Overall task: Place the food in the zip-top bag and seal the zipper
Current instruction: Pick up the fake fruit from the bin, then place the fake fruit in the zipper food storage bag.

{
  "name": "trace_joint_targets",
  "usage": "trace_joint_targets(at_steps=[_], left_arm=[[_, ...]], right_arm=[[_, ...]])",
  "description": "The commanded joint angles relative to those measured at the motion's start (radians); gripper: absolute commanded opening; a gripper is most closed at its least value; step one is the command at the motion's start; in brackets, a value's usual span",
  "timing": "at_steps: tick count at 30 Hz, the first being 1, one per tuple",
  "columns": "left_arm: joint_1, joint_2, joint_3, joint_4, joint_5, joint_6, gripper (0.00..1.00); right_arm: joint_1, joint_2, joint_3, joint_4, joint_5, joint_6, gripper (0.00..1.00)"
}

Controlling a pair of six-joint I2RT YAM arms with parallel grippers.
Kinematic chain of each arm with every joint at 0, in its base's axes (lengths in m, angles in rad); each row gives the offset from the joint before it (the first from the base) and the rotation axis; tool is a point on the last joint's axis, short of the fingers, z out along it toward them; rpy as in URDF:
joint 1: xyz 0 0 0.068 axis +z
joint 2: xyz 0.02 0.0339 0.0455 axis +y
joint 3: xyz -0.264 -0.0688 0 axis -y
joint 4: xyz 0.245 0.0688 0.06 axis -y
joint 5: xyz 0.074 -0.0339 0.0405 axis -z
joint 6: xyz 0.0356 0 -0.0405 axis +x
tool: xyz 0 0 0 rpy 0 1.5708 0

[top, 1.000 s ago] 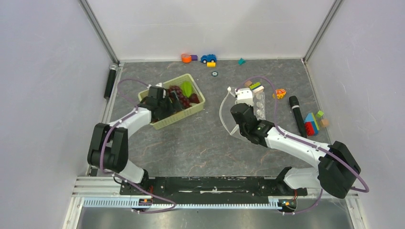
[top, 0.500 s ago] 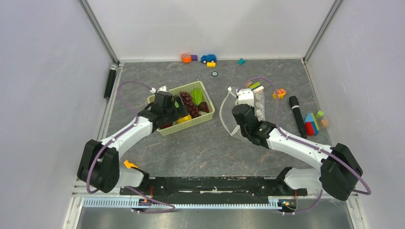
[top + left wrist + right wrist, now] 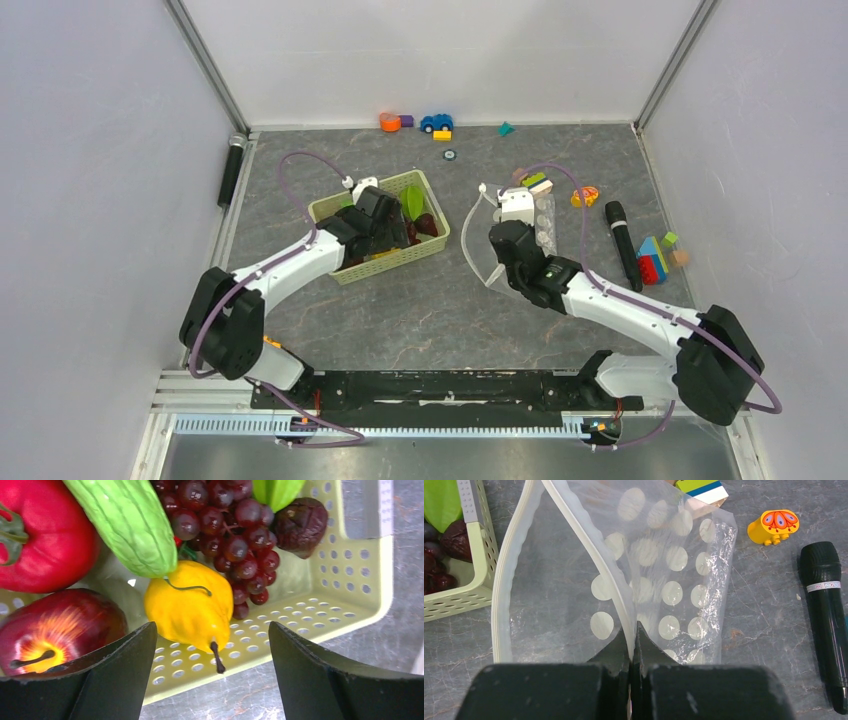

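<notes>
Left gripper (image 3: 212,628), jaws apart, now straddles a yellow pear (image 3: 190,605) among the toy food (image 3: 235,545) in the green basket (image 3: 350,600), which has shifted rightward since a second ago. Right gripper (image 3: 634,645) stays pinched on the zipper strip (image 3: 503,580) of the dotted bag (image 3: 664,570), which lies mouth open beside the basket.

A white band around the black microphone (image 3: 824,630) is carrying one short word in small red letters; it is looking like it begins with "mi", but it is too small to read with any certainty. The yellow block (image 3: 772,524) near it is showing a printed orange oval with blue drop shapes, a picture rather than lettering. A white strip (image 3: 385,505) on the basket (image 3: 350,605) rim is bearing tiny dark marks along one edge, too blurred to make out.
</notes>
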Motion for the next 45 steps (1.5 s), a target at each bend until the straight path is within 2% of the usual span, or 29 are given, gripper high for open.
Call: trace_joint_targets(at_steps=[1,9,16,23,27,34,39,42,45], left_arm=[[-0.009,0.027,0.039,-0.044,-0.075,0.035,0.85],[-0.018,0.071,0.049,-0.042,-0.094,0.034,0.75],[-0.020,0.096,0.070,-0.045,-0.083,0.049,0.41],[-0.020,0.077,0.066,-0.047,-0.089,0.071,0.23],[-0.020,0.033,0.064,-0.069,-0.101,0.069,0.04],[-0.023,-0.164,0.013,-0.058,-0.107,0.058,0.02],[-0.023,-0.341,-0.056,0.009,-0.049,0.057,0.02],[-0.023,-0.429,-0.099,0.090,0.086,0.075,0.02],[-0.023,-0.481,-0.147,0.218,0.337,0.093,0.02]], right_arm=[[-0.002,-0.033,-0.006,0.034,0.010,-0.003,0.00],[-0.003,-0.045,-0.010,0.034,0.003,-0.003,0.00],[-0.002,-0.049,-0.014,0.033,0.005,-0.006,0.00],[-0.002,-0.045,-0.012,0.033,-0.004,-0.008,0.00],[-0.002,-0.049,-0.012,0.034,-0.003,-0.009,0.01],[-0.002,-0.067,-0.026,0.055,-0.025,-0.012,0.01],[-0.002,-0.081,-0.033,0.061,-0.032,-0.009,0.01],[-0.001,-0.091,-0.034,0.061,-0.049,-0.009,0.01],[-0.002,-0.103,-0.042,0.074,-0.078,-0.013,0.01]])
